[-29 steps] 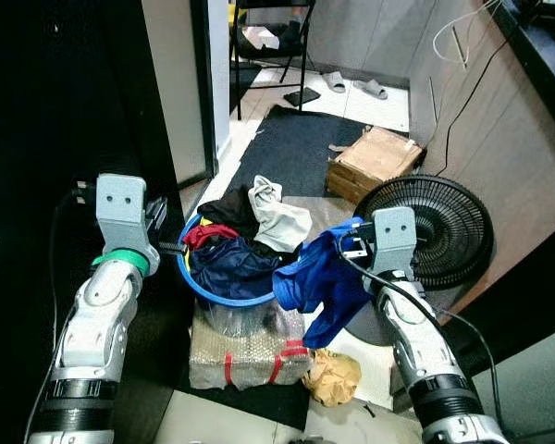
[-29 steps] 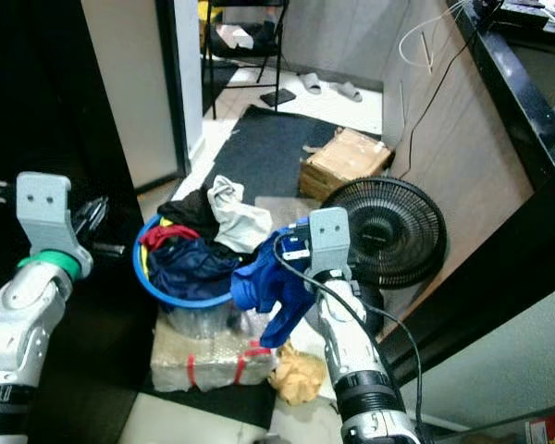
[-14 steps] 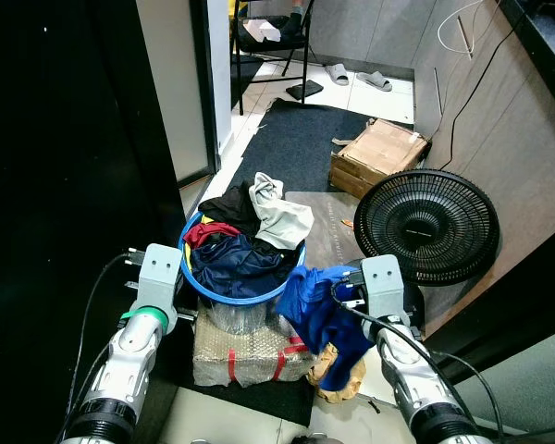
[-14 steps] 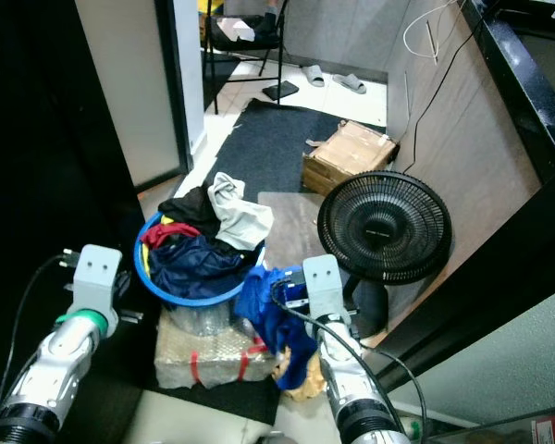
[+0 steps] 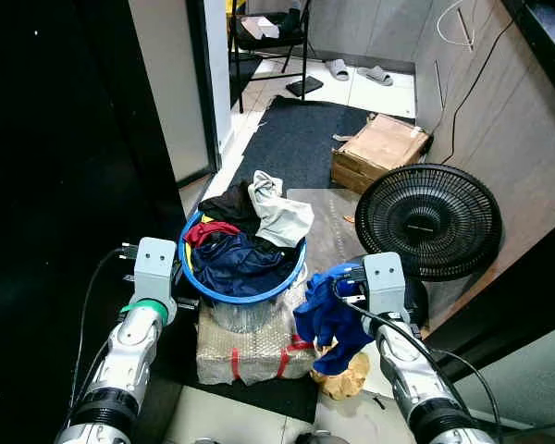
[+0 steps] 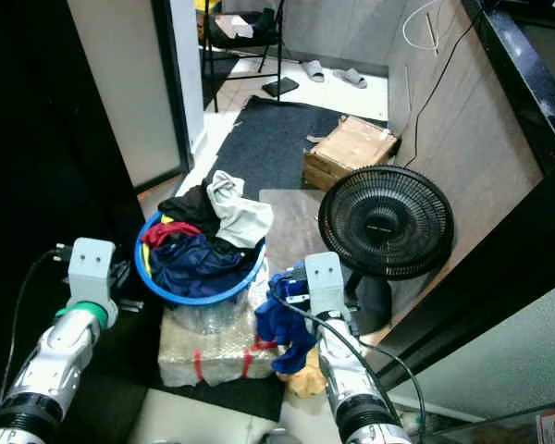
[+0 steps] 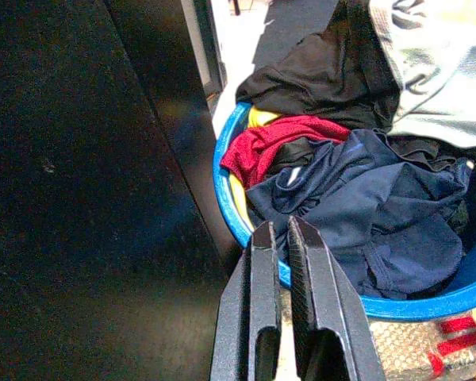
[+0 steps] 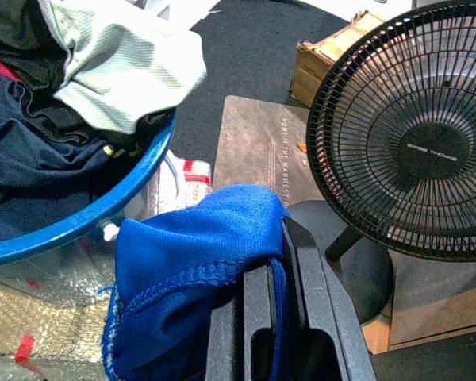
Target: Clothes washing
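Note:
A blue basin [image 5: 289,275] heaped with clothes stands on a wrapped bundle [image 5: 250,344] on the floor: a navy garment [image 5: 240,262], a red one [image 5: 203,231], a black one [image 5: 228,205] and a pale grey one [image 5: 280,213]. My right gripper [image 8: 274,262] is shut on a bright blue garment [image 5: 328,319], which hangs just right of the basin, above a tan crumpled cloth [image 5: 344,376]. My left gripper [image 7: 282,235] is shut and empty, low at the basin's left rim [image 7: 226,190].
A black floor fan [image 5: 428,222] stands close to my right arm. A dark panel [image 5: 65,157] fills the left side. Behind the basin lie a dark mat [image 5: 301,139], a cardboard box [image 5: 381,150], a chair [image 5: 268,28] and slippers [image 5: 359,70].
Both arms have come down from beside the basin's top to a lower position. The blue garment came down with the right gripper. The camera view has shifted slightly.

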Tool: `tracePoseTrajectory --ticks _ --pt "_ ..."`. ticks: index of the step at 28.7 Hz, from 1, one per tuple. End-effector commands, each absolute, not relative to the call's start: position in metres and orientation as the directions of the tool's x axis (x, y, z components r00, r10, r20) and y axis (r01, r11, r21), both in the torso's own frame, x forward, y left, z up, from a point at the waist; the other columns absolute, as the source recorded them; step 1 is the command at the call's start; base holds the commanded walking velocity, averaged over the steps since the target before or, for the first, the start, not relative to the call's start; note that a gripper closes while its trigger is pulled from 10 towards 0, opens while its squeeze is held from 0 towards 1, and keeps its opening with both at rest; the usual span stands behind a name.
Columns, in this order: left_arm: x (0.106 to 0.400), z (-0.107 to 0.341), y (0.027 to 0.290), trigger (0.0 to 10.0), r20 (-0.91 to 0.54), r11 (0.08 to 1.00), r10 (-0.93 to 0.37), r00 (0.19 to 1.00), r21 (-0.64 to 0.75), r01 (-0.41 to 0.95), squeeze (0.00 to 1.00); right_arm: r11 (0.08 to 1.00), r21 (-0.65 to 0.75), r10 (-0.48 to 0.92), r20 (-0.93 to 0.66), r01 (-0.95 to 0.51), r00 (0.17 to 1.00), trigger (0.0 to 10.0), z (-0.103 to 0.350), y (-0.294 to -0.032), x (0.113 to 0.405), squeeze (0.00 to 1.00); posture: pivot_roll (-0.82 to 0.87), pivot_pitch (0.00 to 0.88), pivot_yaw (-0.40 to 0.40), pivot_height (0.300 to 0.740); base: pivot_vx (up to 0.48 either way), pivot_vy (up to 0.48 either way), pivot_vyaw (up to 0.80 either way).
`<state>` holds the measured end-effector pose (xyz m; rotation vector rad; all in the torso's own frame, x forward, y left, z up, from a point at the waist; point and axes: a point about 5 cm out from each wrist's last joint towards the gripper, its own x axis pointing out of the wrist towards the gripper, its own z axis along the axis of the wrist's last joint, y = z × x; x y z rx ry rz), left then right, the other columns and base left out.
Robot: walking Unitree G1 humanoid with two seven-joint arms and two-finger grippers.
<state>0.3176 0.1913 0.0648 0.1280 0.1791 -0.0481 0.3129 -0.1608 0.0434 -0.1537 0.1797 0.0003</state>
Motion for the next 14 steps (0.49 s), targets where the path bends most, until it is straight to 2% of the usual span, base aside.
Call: tracePoseTrajectory --ticks 1,3,12,14 --pt "0.317 0.064 0.192 10.0 -0.181 0.992 -0.041 0.983 0.109 0.061 0.0 0.989 -0.146 -0.035 -0.168 0.011 0.985 10.0 0.044 -0.166 0.313 0.0 -0.05 0.036 0.05 0.74 0.0 0.0 -0.51" --pt "0.319 0.068 0.19 10.0 -0.164 0.992 -0.048 0.985 0.106 0.066 0.0 0.99 -0.142 -0.044 -0.163 0.021 0.986 10.0 0.044 -0.168 0.312 0.0 -0.05 0.036 0.05 0.74 0.0 0.0 -0.51" --pt "0.324 0.077 0.192 10.0 -0.129 0.991 -0.052 0.99 0.115 0.067 0.0 0.991 -0.126 -0.053 -0.147 0.034 0.988 10.0 0.047 -0.168 0.315 0.0 -0.04 0.031 0.054 0.74 0.0 0.0 -0.8" --pt "0.324 0.077 0.199 10.0 -0.129 0.991 -0.041 0.991 0.118 0.057 0.0 0.992 -0.121 -0.047 -0.144 0.029 0.988 10.0 0.047 -0.165 0.316 0.0 -0.03 0.029 0.052 0.74 0.0 0.0 -0.8"
